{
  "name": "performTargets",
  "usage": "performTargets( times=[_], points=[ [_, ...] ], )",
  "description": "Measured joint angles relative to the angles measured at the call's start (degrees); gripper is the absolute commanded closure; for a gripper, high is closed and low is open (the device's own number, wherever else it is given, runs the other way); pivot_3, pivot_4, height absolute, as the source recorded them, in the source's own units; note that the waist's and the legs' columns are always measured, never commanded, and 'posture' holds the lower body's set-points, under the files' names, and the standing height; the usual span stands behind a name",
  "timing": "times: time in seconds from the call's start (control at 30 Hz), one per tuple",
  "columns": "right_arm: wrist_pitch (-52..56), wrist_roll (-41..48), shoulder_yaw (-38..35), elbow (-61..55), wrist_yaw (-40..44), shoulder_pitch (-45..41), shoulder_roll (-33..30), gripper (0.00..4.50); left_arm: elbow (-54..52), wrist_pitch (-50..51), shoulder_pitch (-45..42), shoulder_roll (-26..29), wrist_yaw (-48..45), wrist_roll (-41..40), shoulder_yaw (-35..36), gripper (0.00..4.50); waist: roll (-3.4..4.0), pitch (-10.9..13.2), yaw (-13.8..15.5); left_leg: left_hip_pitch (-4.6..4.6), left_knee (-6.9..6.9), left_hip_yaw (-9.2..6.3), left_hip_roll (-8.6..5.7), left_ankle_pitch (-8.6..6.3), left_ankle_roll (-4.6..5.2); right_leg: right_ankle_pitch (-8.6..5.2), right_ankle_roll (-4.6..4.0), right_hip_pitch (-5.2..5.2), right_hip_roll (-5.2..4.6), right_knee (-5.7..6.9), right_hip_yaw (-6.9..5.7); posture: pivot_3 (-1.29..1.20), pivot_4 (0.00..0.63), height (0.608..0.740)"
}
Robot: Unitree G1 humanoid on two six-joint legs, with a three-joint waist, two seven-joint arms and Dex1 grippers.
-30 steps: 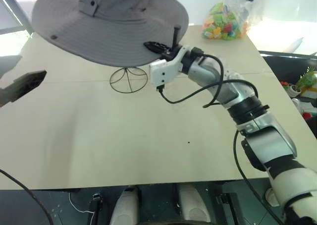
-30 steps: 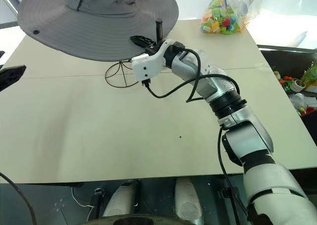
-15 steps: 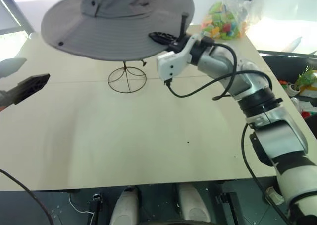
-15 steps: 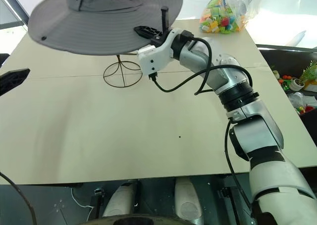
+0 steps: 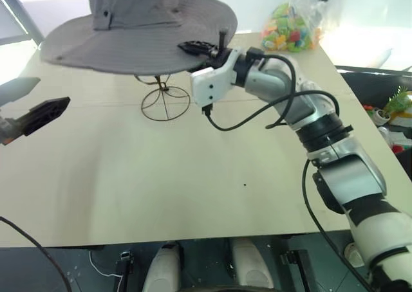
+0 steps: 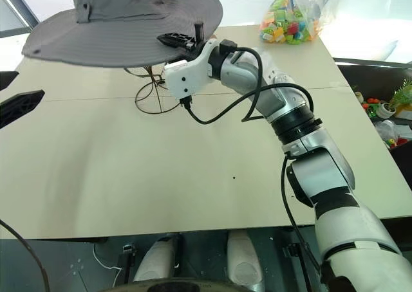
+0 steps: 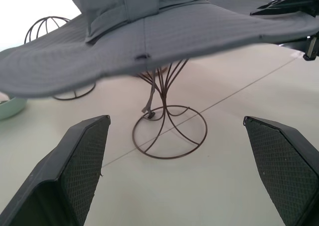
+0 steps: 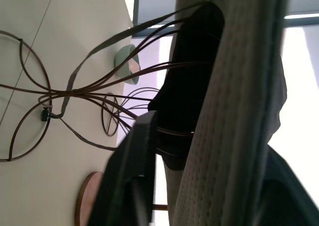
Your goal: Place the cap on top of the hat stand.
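One cap upper left on hat stand | our right gripper parted around its brim | our left gripper spread wide, empty.

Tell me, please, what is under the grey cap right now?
Under the cap stands the hat stand: its wire stem and round ring base show on the table. The cage top is covered by the crown and brim.

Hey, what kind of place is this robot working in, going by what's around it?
Probably a robot test lab or workshop, not a shop: a large plain beige table holds a dark wire hat stand under a grey floppy sun hat, a clear bag of colourful small pieces, and cables hang by the table's edge.
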Motion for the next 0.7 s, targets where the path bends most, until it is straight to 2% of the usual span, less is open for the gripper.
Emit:
performTargets(
  times=[0.07, 0.4, 0.53, 0.7],
  points=[
    [0.02, -0.67, 0.01, 0.00, -0.27, 0.39, -0.04, 0.03, 0.03, -0.17, -0.31, 0.00, 0.18, 0.00, -0.37, 0.00, 0.00, 0.00, 0.03, 0.00, 0.00, 0.00, 0.00, 0.00, 0.00, 0.00, 0.00, 0.00, 0.00, 0.00, 0.00, 0.00, 0.150, 0.740],
    [0.09, -2.84, -0.48, -2.96, -1.60, 4.46, -3.68, 0.03, 1.22, -1.05, -1.18, 0.01, -0.21, 0.35, -1.17, 0.00, 0.00, 0.00, 0.09, -0.01, 0.00, 0.00, 0.00, 0.00, 0.00, 0.00, 0.00, 0.00, 0.00, 0.00, 0.00, 0.00, 0.150, 0.740],
    [-1.09, -0.50, -4.25, -9.58, -1.48, 7.91, -8.19, 0.03, 1.55, -1.20, -0.97, 0.02, -0.71, 0.84, -1.64, 0.00, 0.00, 0.00, 0.15, -0.02, 0.00, 0.01, 0.00, 0.00, 0.00, 0.00, 0.00, 0.01, -0.01, -0.02, 0.00, 0.00, 0.150, 0.740],
    [-1.73, 1.15, -6.98, -13.04, -1.44, 8.71, -9.49, 0.03, 3.00, -1.92, -1.80, 0.02, -1.01, 1.34, -2.91, 0.00, 0.00, 0.00, 0.01, 0.01, 0.02, 0.00, 0.01, 0.00, 0.00, 0.00, 0.00, 0.02, 0.01, 0.01, 0.00, 0.00, 0.150, 0.740]
  ],
)
